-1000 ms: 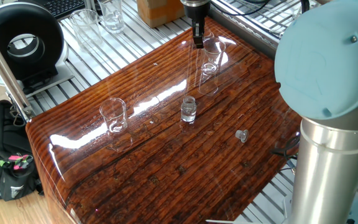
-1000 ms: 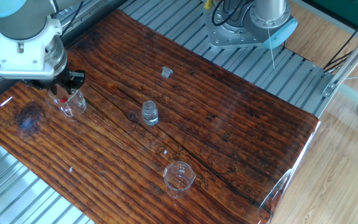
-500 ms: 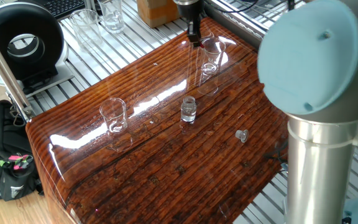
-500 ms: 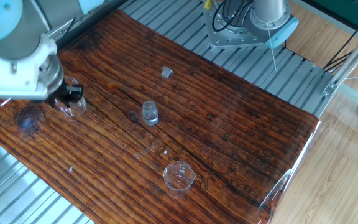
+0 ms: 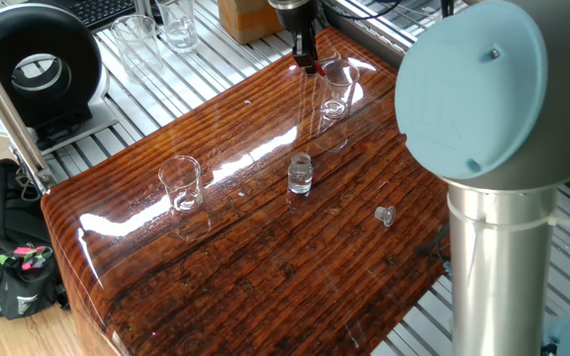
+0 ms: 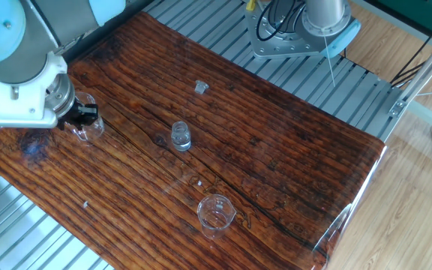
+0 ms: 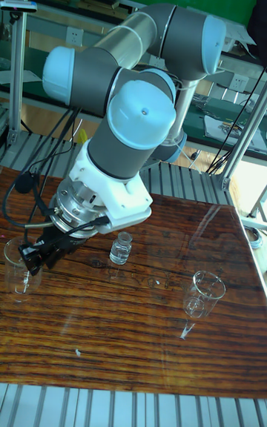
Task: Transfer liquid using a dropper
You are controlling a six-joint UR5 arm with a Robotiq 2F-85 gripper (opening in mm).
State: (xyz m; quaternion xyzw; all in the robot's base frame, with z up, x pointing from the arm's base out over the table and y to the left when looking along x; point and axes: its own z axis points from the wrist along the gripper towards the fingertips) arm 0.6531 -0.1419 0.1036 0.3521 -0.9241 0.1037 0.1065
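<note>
The task looks barely begun. At the top centre of one fixed view the black two-finger tool (image 5: 308, 59) hangs beside a clear glass beaker (image 5: 336, 87) on the glossy brown wooden worktop (image 5: 265, 257), a fleck of red at its tips. That fleck is probably the bulb of the thin clear dropper (image 5: 312, 69); its tube is too faint to trace. I cannot tell whether the tool is closed on it. Lower in the frame, the small clear glass vial (image 5: 300, 175) and the second clear beaker (image 5: 180, 183) stand well apart. Clear liquid is visible in the vial; drawing and releasing it seem still ahead.
</note>
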